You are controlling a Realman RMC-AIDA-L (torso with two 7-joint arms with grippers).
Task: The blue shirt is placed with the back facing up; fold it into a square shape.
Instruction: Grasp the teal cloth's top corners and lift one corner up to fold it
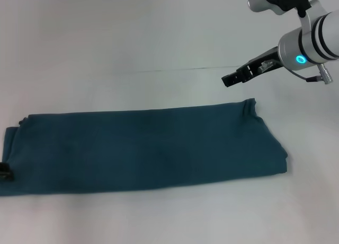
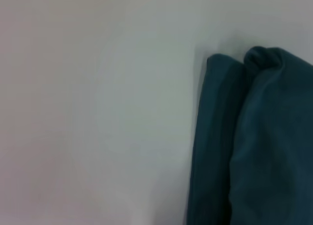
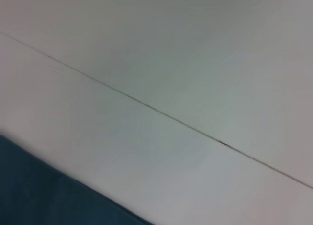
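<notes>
The blue shirt lies in a long folded strip across the table. The right gripper hangs above its far right corner, holding nothing; open or closed, I cannot tell. The left gripper touches the shirt's left end.

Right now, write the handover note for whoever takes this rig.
Right tool: raised over the table behind the shirt's right end, holding nothing; open or shut cannot be told.
Left tool: only a dark tip shows at the shirt's left end; its state is unclear.
The blue shirt: lying flat as a long horizontal band, plain side up, sides apparently already folded in.
Left: fold the band across its length into a square.
</notes>
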